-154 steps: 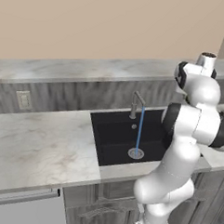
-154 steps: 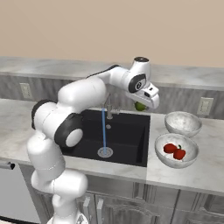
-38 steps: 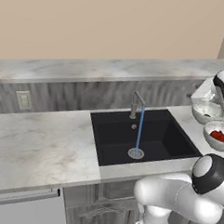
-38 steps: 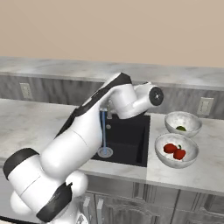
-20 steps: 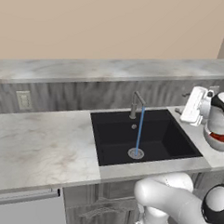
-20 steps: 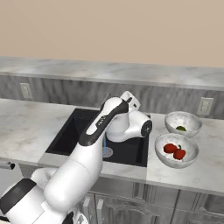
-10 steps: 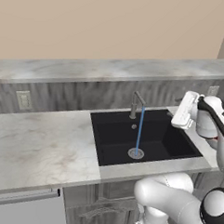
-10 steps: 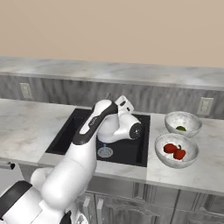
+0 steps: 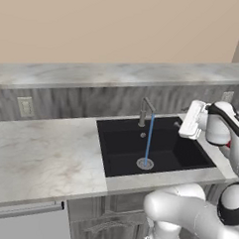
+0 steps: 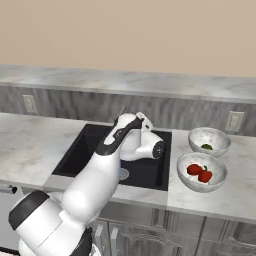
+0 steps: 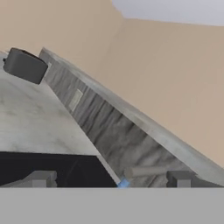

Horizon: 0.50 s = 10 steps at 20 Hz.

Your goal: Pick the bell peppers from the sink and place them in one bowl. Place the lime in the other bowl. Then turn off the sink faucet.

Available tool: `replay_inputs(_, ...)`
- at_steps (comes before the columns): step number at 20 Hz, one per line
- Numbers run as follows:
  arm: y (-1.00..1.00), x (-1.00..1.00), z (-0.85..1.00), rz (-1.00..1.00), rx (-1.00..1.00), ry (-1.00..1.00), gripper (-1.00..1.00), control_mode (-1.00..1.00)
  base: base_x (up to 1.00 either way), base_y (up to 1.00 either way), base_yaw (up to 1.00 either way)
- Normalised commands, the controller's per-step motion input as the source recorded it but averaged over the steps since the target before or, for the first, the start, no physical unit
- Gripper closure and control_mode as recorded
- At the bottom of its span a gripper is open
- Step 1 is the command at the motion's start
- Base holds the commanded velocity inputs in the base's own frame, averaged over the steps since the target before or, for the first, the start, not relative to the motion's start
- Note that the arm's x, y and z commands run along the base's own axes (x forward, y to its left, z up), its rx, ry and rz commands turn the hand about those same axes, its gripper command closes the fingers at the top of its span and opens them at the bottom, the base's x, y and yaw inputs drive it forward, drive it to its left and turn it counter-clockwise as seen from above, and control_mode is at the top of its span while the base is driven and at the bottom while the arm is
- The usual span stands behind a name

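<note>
The black sink [image 9: 121,147] has the grey faucet [image 9: 146,109] at its back rim, and a blue stream of water [image 9: 149,138] runs to the drain. My gripper [image 9: 180,126] hangs open over the sink's right half, to the right of the faucet, holding nothing. In the hand view the fingertips [image 11: 41,178] stand wide apart, with the faucet's spout [image 11: 144,171] between them and a little farther off. On the counter to the right, the near bowl [image 10: 216,181] holds both red bell peppers [image 10: 199,172]. The far bowl [image 10: 220,137] holds the lime [image 10: 206,146].
Marble counter [image 9: 40,152] stretches left of the sink, with a wall outlet [image 9: 25,106] on the grey backsplash. Another outlet [image 10: 233,121] sits behind the bowls. My arm's white links [image 10: 107,160] cross over the sink in the right base view.
The arm has swung left from over the bowls to the sink, bringing the open hand close to the faucet. Water keeps running.
</note>
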Motion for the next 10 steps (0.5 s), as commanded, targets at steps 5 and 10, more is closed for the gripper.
replay_inputs(5,0.00,0.14,-0.06,0.01,0.02,0.00,-1.00,-1.00,0.00,0.00,0.00)
replay_inputs(10,0.00,0.29,0.00,-0.01,0.00,0.00,-1.00,-1.00,0.00,0.00,0.00)
